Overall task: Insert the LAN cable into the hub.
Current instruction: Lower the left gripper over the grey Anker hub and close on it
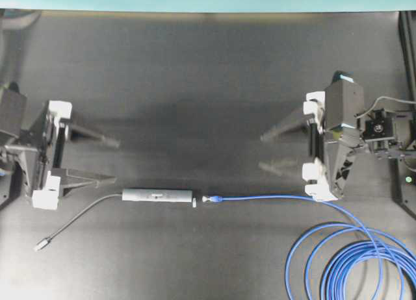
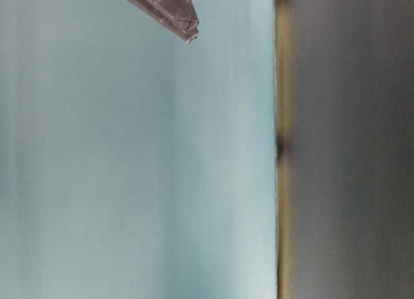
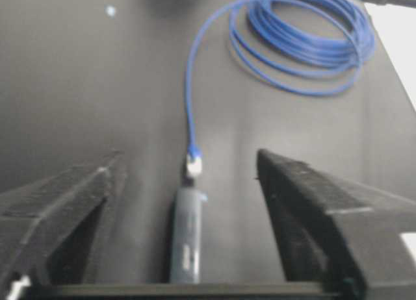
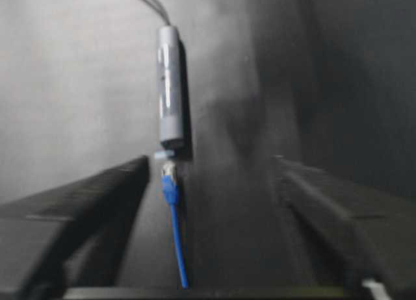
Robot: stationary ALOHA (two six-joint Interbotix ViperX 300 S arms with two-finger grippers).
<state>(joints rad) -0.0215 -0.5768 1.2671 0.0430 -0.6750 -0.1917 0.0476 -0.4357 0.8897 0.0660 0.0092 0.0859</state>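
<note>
Left gripper [image 3: 188,202]: nearest the left wrist camera, its two dark fingers [image 3: 58,202] spread wide, nothing held between them.
Right gripper [image 4: 214,202]: jaws likewise wide apart, holding nothing, in the overhead view at about 3 o'clock.
Hub [image 1: 158,196]: lies flat just below the table's middle, long axis running from 9 to 3 o'clock, untouched by either claw.
Grey tail cable [image 1: 78,219]: leaves the hub's 9 o'clock end and curves toward 8 o'clock, ending in a silver plug [image 1: 42,244].
LAN cable [image 1: 279,198]: its plug [image 1: 207,199] points at the hub's 3 o'clock end, just short of it, not inserted.
Loops [image 1: 364,261]: coiled at 4 o'clock.
</note>
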